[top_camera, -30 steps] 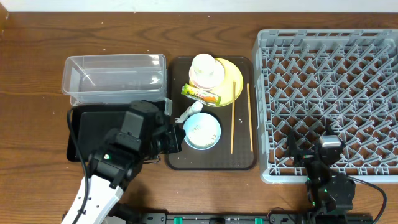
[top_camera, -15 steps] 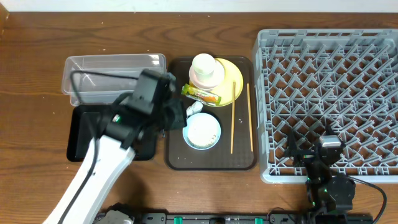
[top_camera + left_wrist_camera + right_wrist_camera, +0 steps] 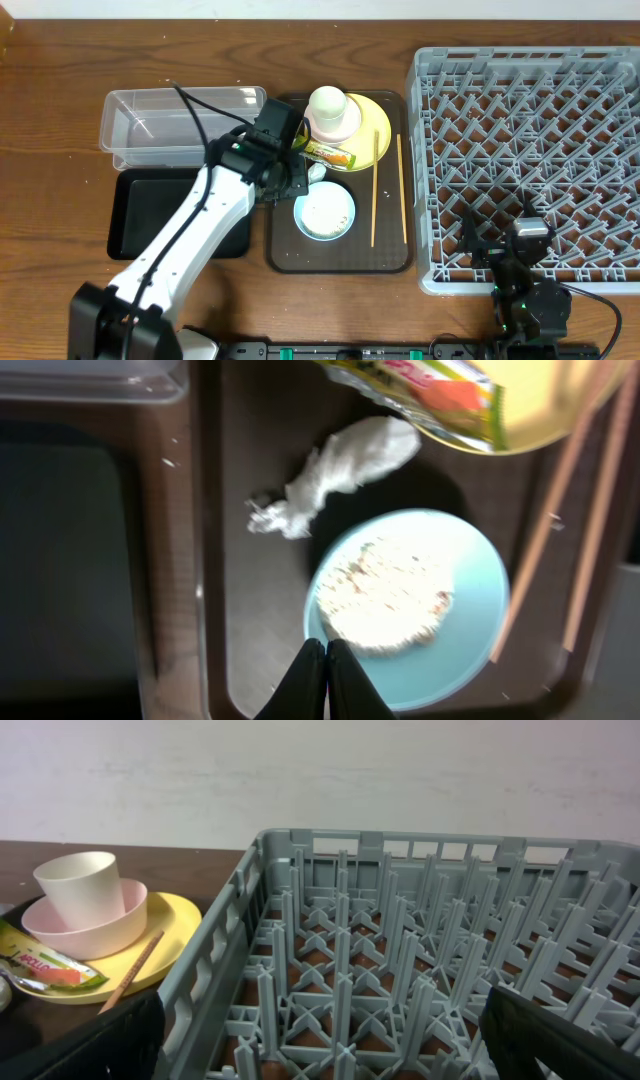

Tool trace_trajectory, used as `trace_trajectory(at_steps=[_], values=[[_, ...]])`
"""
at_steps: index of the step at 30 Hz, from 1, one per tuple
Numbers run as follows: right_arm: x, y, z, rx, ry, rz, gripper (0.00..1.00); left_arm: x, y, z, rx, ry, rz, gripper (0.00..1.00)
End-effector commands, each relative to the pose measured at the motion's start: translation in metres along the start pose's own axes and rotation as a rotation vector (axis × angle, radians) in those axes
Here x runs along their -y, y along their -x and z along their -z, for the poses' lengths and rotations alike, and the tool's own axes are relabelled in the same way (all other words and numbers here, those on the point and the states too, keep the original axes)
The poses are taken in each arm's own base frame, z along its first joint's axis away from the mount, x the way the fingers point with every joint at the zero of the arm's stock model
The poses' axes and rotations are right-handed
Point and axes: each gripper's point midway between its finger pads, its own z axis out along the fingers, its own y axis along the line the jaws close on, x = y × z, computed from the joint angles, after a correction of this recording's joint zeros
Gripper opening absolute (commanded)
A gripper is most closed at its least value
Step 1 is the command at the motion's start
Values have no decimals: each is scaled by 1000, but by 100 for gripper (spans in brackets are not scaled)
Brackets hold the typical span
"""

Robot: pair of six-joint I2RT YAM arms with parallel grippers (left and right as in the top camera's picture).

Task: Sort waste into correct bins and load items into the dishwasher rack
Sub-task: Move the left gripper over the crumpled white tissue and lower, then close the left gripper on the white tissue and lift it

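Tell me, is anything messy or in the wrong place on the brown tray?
Yes. A crumpled tissue lies loose on the tray beside the blue bowl, which holds leftover rice. A snack wrapper lies across the edge of the yellow plate.

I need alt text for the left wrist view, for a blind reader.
The left gripper, shut, hangs over a light blue bowl of white food scraps on a dark tray; a crumpled white tissue lies beside the bowl.

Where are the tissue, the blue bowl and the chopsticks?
crumpled white tissue (image 3: 335, 470): left wrist view, its middle
light blue bowl (image 3: 480, 620): left wrist view, bare right side
chopsticks (image 3: 375, 190): overhead view, left stick's middle
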Motion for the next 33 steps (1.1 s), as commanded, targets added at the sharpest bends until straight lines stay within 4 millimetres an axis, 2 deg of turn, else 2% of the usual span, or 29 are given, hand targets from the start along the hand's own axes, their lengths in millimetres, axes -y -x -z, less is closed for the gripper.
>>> trace_trajectory(at_steps=[1,10,17,22,33], values=[[1,0,0,0,-6,-14,99,-11,5,-12,10,74,-11,6],[1,0,0,0,-6,-14,99,-17,-8,-47,-95,126,-17,6],[1,0,0,0,-6,-14,99,-13,-21,-68,-158,154,-47,6],[1,0,0,0,-6,-13,99,-3,-28,-75,-176,142,-76,6],[1,0,0,0,-6,-14,99,30,-54,-76,-197,116,-194,6]])
